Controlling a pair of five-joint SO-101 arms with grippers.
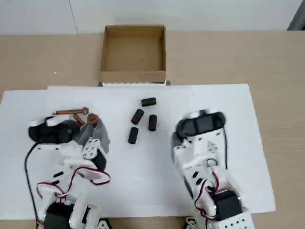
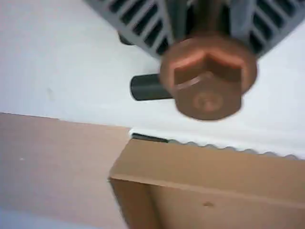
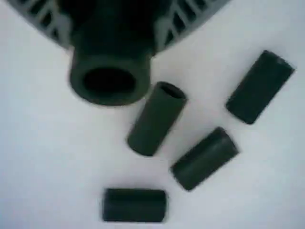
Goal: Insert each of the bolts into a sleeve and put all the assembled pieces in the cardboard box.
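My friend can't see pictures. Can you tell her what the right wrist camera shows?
The right end effector grips a black sleeve, with the sleeve's open hole facing the camera. Four more black sleeves lie loose on the white paper nearby.

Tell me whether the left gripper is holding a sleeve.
No, the left gripper is shut on a copper-coloured bolt, its hexagonal head plainly showing.

Light tan wooden table (image 1: pixel 43 57), smooth, spans full width. Large white sheet (image 1: pixel 157 191) flat over near part, bare wood beyond and at both sides. Behind table, pale white wall (image 1: pixel 190 12) with thin slanted seam (image 1: pixel 74 16). Dark shape (image 1: pixel 299 16) at far right corner, perhaps furniture edge. Light even, shadows soft.
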